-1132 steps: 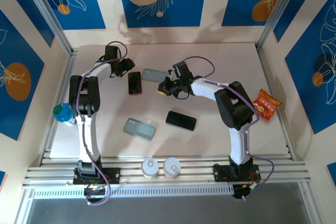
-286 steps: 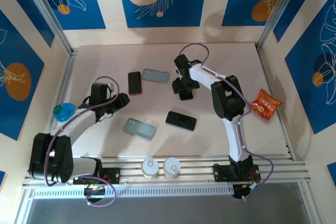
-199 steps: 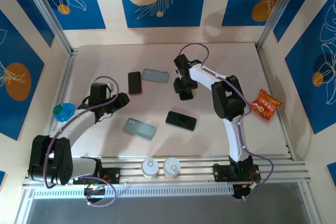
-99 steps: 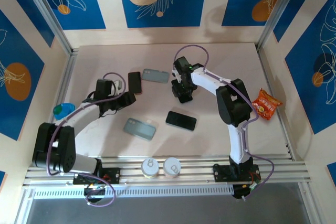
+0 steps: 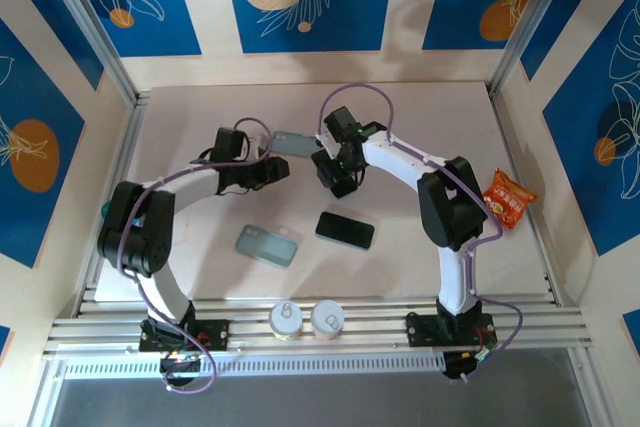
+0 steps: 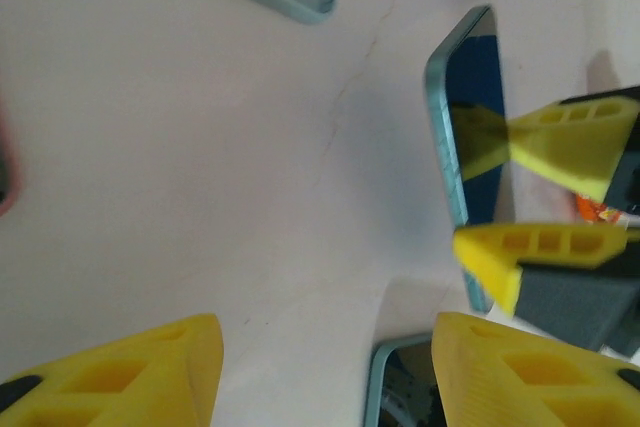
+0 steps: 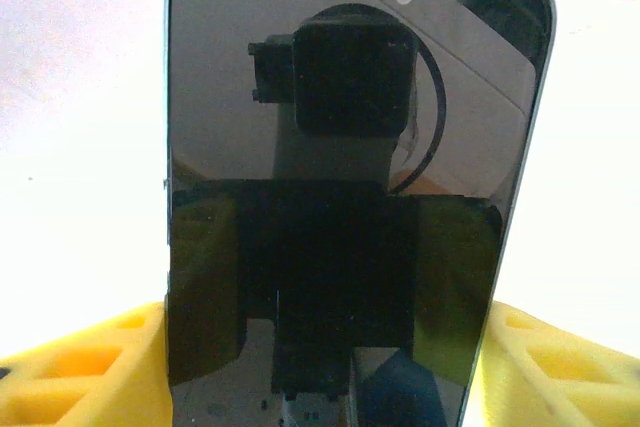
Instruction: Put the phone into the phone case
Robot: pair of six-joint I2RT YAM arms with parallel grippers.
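Desk (image 5: pixel 420 117): a phone case (image 5: pixel 267 245) lies near the front. The phone (image 7: pixel 350 187) is clamped by its long edges in the right hand (image 5: pixel 335 173), mid-desk. The left hand (image 6: pixel 325 372), just beside it, has its fingers spread and holds nothing.

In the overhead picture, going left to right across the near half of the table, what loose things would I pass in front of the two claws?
teal phone case → black phone → orange snack bag
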